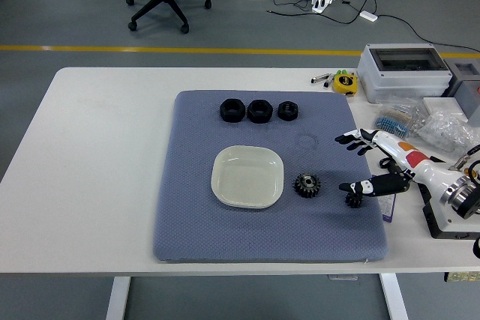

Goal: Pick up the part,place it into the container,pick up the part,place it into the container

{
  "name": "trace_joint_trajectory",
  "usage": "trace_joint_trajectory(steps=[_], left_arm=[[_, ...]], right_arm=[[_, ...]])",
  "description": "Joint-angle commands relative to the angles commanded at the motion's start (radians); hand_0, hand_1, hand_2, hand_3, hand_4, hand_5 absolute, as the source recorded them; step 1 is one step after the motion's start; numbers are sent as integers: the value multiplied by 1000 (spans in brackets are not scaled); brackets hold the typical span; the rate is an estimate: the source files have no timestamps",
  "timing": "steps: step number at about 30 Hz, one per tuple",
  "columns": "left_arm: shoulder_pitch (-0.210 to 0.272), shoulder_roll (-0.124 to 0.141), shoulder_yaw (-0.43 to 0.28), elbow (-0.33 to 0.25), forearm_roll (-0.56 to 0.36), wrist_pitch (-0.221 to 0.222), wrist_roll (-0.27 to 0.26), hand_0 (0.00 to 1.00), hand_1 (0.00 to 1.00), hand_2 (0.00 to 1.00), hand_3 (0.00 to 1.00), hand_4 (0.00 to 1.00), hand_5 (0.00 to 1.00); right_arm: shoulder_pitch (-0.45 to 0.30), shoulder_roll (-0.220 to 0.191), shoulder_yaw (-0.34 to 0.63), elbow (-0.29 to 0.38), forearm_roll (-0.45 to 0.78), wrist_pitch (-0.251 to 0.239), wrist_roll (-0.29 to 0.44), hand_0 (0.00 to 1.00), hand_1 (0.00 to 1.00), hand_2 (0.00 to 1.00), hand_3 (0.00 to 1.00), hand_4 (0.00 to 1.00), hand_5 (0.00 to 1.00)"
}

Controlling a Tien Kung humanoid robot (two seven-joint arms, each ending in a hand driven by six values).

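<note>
Reaching in from the right, my right hand (365, 162) is hovering over the blue-grey mat (195, 215) on the white bench (90, 155), upper fingers (352, 139) spread while thumb and a lower finger are above a small black gear (354, 200) at the mat's right edge. A second gear (307, 184) is lying just right of the empty cream dish (247, 176), apart from it. Three black ring parts (259, 110) are sitting in a row beyond the dish.

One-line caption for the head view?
Right hand hovers above a small black gear beside another gear; white dish empty.
</note>
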Motion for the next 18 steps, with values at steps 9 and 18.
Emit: trace_joint_trajectory(steps=[9, 18], left_arm=[[4, 0, -3, -1, 5, 0, 2, 673, 679, 691, 570, 641, 605], [4, 0, -2, -2, 4, -1, 3, 673, 679, 691, 570, 640, 604]], right_arm=[[22, 10, -48, -54, -320, -10, -2, 562, 624, 677, 635, 998, 240], [37, 32, -69, -110, -305, -26, -5, 541, 613, 670, 609, 988, 237]])
